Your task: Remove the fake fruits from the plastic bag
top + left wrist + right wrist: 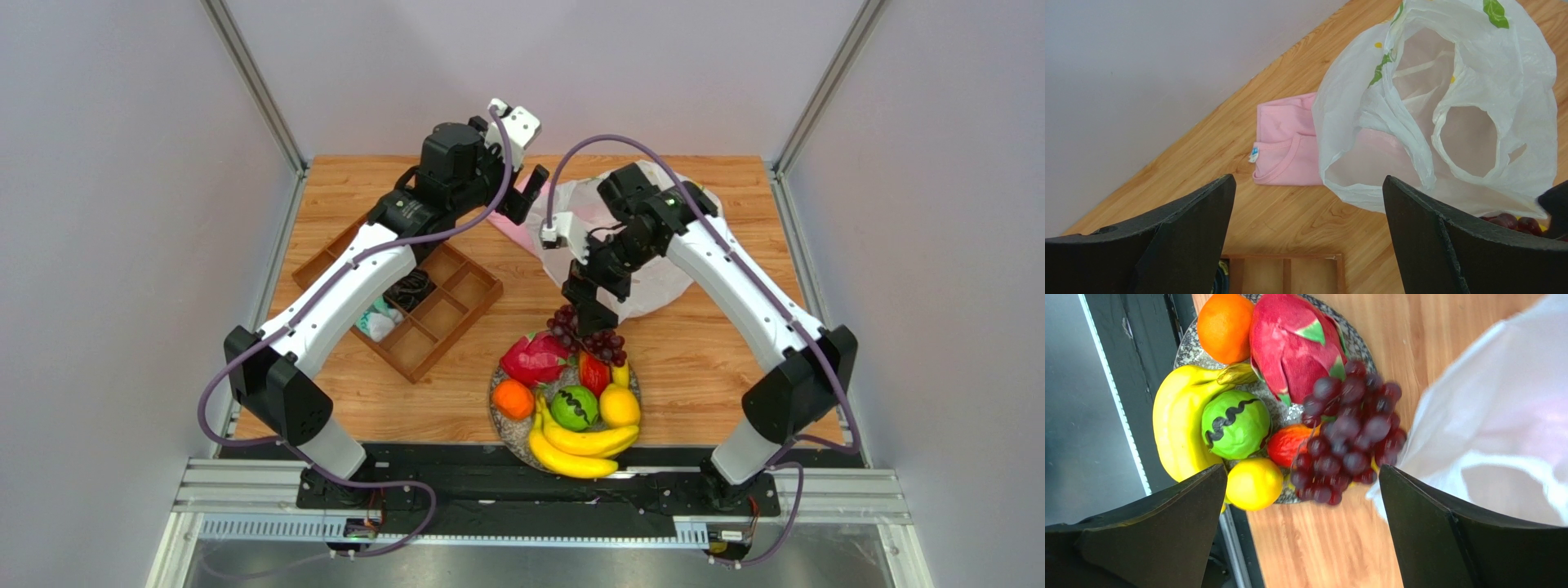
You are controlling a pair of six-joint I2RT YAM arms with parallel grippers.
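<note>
The right claw (1303, 471) is spread wide and grips nothing. It hangs over the grapes (1349, 441), which lie between its fingers from its own camera's angle, and whether a finger touches them cannot be told. The left claw (1308, 184) is also wide apart and empty, above bare wood near the bag (1444, 110). The right wrist view shows the fruit close up on a speckled plate (1189, 352): a dragon fruit (1290, 343), an orange (1225, 324), bananas (1177, 429), a green fruit (1235, 424), a lemon (1254, 484) and a red piece (1287, 444), with the grapes spilling over the plate's rim toward the bag. The left wrist view shows the bag lying slack with its loop handles open, and partly covering a pink cloth (1287, 147) that shows through the thin film. The top view places the plate at the near middle of the wooden table (405, 404), the bag behind it under the right arm, and a wooden divided tray (405, 294) on the left. Pale grey walls (123, 184) enclose the table, with metal posts (252, 80) at the far corners.
</note>
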